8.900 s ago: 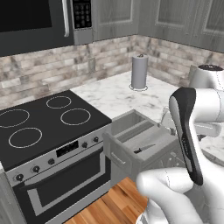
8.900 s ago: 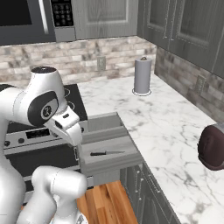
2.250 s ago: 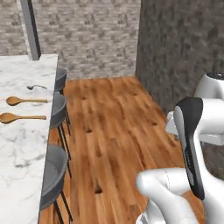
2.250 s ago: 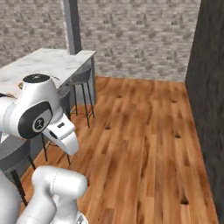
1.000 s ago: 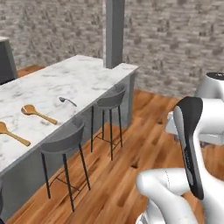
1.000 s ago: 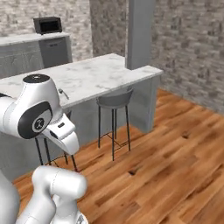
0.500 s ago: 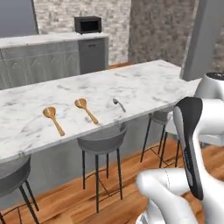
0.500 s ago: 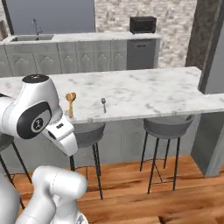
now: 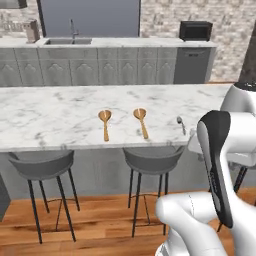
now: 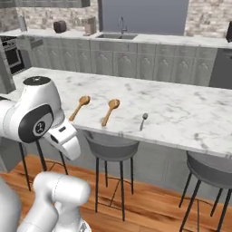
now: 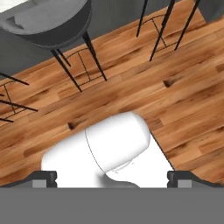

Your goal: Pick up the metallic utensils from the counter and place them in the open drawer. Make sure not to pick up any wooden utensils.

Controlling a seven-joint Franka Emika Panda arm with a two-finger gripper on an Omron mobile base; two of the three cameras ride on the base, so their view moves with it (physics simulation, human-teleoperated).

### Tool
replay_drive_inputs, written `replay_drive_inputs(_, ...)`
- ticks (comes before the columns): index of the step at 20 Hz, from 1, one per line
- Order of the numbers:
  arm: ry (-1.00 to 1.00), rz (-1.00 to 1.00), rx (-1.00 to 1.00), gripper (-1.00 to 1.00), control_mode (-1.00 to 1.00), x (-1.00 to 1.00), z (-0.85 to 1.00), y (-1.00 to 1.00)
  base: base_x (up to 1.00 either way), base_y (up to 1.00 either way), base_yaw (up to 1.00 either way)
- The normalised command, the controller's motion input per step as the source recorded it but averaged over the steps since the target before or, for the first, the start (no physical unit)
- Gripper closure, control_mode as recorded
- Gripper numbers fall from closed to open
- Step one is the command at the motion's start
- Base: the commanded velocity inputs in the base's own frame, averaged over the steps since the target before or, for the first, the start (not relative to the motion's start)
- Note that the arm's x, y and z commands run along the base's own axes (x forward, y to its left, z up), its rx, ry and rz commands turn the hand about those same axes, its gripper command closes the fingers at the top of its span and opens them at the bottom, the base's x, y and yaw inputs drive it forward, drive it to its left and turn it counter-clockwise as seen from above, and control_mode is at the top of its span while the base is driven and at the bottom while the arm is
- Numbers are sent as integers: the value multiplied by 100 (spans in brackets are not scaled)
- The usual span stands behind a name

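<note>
The counter [image 9: 50, 115] [image 10: 195, 113] is a long white marble island straight ahead. On it lie two tan wooden utensils, one spoon to the left [image 9: 105, 123] [image 10: 79, 107] and one beside it [image 9: 141, 121] [image 10: 110, 110]. Right of them lies a small silver spoon [image 9: 180, 124] [image 10: 143, 120], one of the metallic utensils. My gripper [image 11: 113, 178] is open and empty, its fingertips [image 11: 43, 177] far apart; it points down at the wooden floor, well short of the counter. The drawer is out of view.
Dark grey bar stools stand under the island's near edge [image 9: 42, 167] [image 9: 152, 160] [image 10: 111, 147] [image 10: 213, 170] [image 11: 48, 24]. Behind the island runs a grey cabinet row with a sink [image 9: 67, 42] and a black microwave [image 9: 196, 31]. Wooden floor lies between me and the stools.
The whole picture has shifted as the base moved: the island now lies square in front, with the spoons nearer the middle. The gripper stays open.
</note>
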Motion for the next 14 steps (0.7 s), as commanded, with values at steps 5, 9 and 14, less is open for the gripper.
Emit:
replay_drive_inputs(5,0,0,0,-100,100,0,0,0,11,-61,3)
replay_drive_inputs(9,0,0,0,-100,100,0,0,0,37,-36,-16)
replay_drive_inputs(14,0,0,0,-100,100,0,0,0,51,-2,-20)
